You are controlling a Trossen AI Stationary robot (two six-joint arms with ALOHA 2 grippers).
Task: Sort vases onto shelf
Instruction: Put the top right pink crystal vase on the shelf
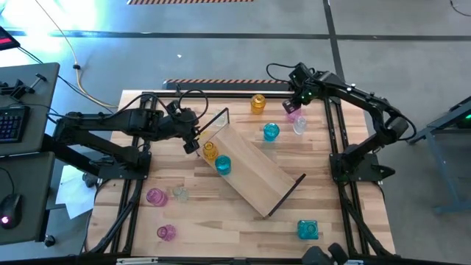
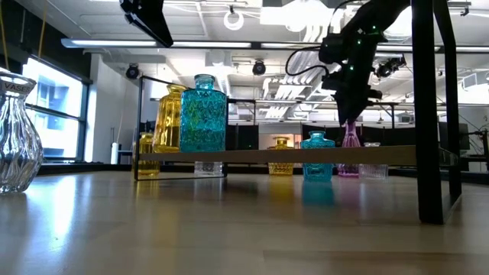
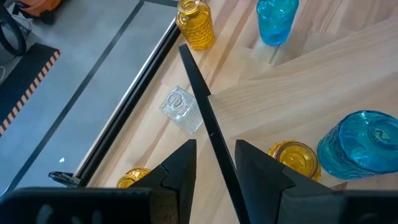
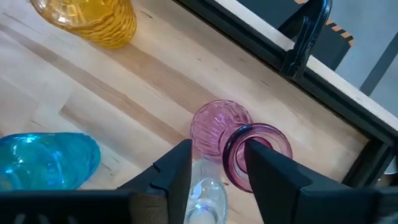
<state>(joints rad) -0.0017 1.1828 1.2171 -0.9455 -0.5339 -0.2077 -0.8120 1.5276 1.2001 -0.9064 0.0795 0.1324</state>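
Overhead, left fingers [image 1: 193, 144] released astride shelf [image 1: 254, 171] frame edge, right fingers [image 1: 293, 107] closing over pink vase [image 1: 292, 112].

Shelf [image 1: 254, 165], one. Vases, twelve, in four colours of three each.

Amber vases: one on the shelf [image 1: 210, 151], one just beside its far end [image 3: 134, 177], one well beyond it [image 1: 257, 104].

Teal vases: one on the shelf [image 1: 223, 165], one beyond it [image 1: 271, 132], one nearer than it [image 1: 307, 230].

Pink vases: one beyond the shelf [image 1: 293, 110], two nearer than it [image 1: 155, 196] [image 1: 166, 232].

Clear vases: one at the shelf's far end [image 3: 180, 109], one beyond it [image 1: 299, 125], one nearer [image 1: 179, 194].
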